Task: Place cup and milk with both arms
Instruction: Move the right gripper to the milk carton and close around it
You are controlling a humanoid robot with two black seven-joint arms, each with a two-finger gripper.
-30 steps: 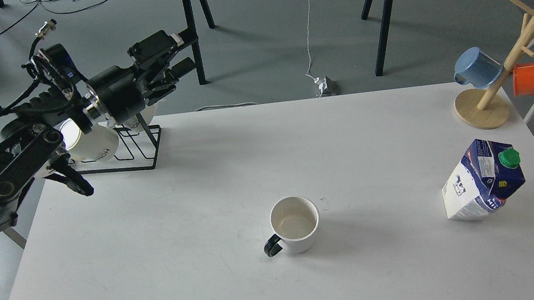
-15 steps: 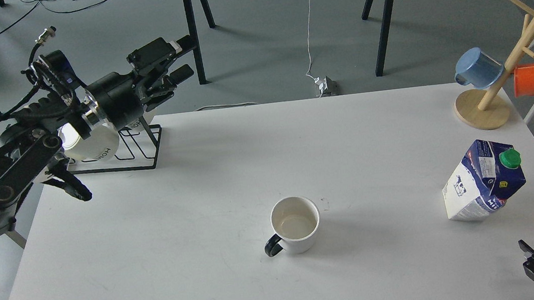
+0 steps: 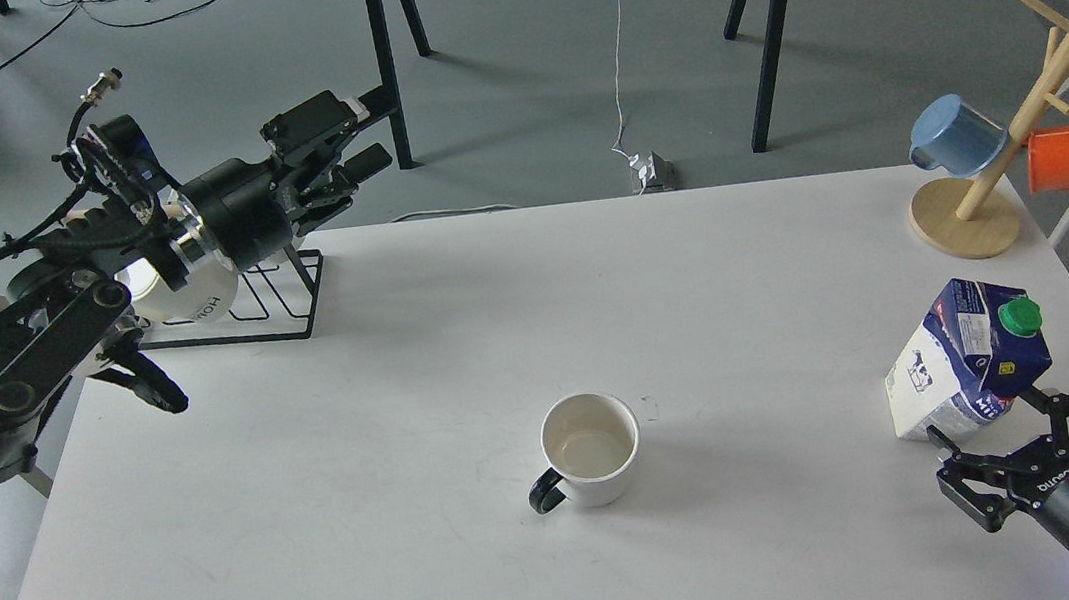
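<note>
Right gripper (image 3: pixel 1032 445) has come up from the lower-right corner of the frame within the last second; a second ago it was not in view at all. It now sits just below the milk (image 3: pixel 966 361), fingers spread wide, nothing between them, the nearer fingertip close to the carton's base; contact cannot be confirmed. Milk stands upright at the right of the table (image 3: pixel 425 574), green cap facing right, position unchanged. Cup (image 3: pixel 590 450) is upright at lower centre, black handle pointing lower left, untouched. Left gripper (image 3: pixel 357 154) hangs high at upper left over the wire rack (image 3: pixel 278 304), barely shifted; its jaws appear slightly parted and empty. Judgement: the right arm is opening its approach to the milk, while the left has yet to start toward the cup. Wooden mug tree (image 3: pixel 976 199) stands at far right, clear of the approach.
</note>
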